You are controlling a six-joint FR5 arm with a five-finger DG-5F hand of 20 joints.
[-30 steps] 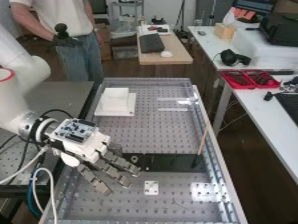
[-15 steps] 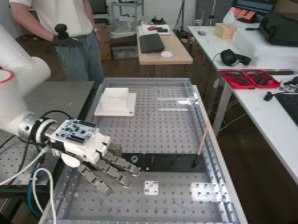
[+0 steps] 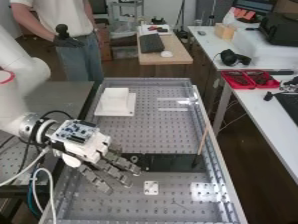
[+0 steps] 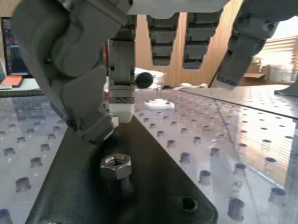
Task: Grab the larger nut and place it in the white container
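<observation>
In the high view, a slanted stick [image 3: 203, 141] meets one end of the black strip [image 3: 169, 162]; a small white plate [image 3: 151, 191] lies near, the white container [image 3: 115, 102] well apart on the desk [image 3: 149, 135]. The hand [image 3: 113, 174], fingers apart and nearly straight, is by the strip's other end.

In the wrist view, a nut [image 4: 116, 167] rests on the strip near the thumb's tip.

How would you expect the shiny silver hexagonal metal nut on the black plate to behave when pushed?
The nut looks like solid metal, so probably rigid and fairly heavy for its size. Its smooth, shiny faces may be slippery, though their flatness should discourage rolling.
</observation>
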